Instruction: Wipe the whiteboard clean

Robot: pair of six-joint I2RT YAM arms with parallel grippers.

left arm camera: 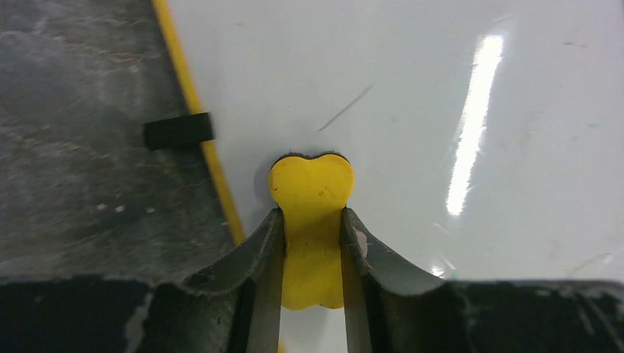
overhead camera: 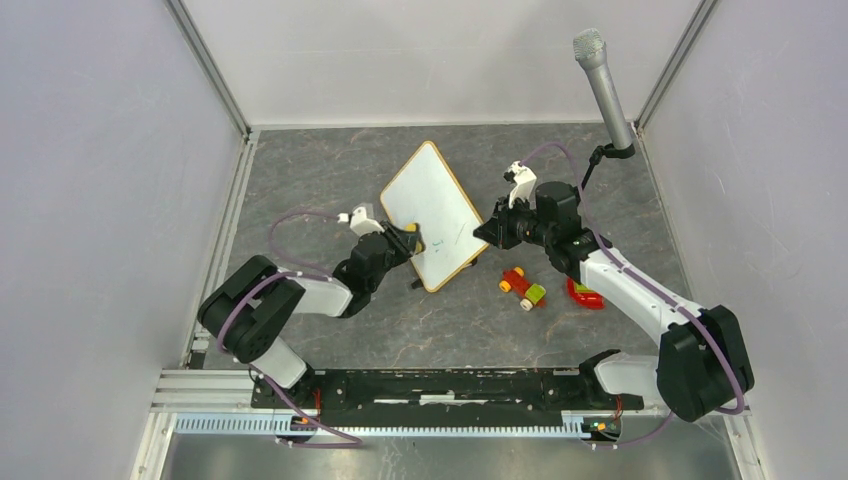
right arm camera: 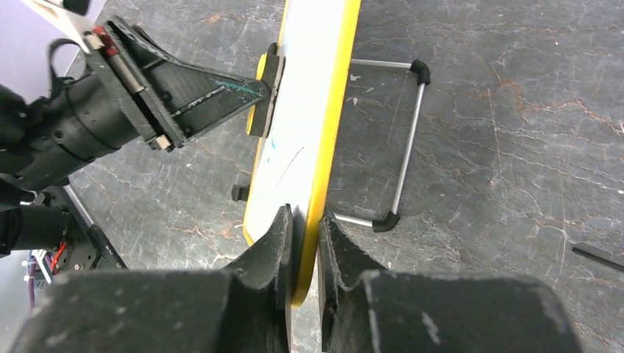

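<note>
Two sets of jaws work here: our left jaws are closed on the yellow eraser [left arm camera: 311,184], pressed against the whiteboard [overhead camera: 430,212]; our right jaws pinch its frame edge. It stands tilted on the worktop [overhead camera: 330,170]. Pushing too hard could slip the frame free and topple it.
</note>
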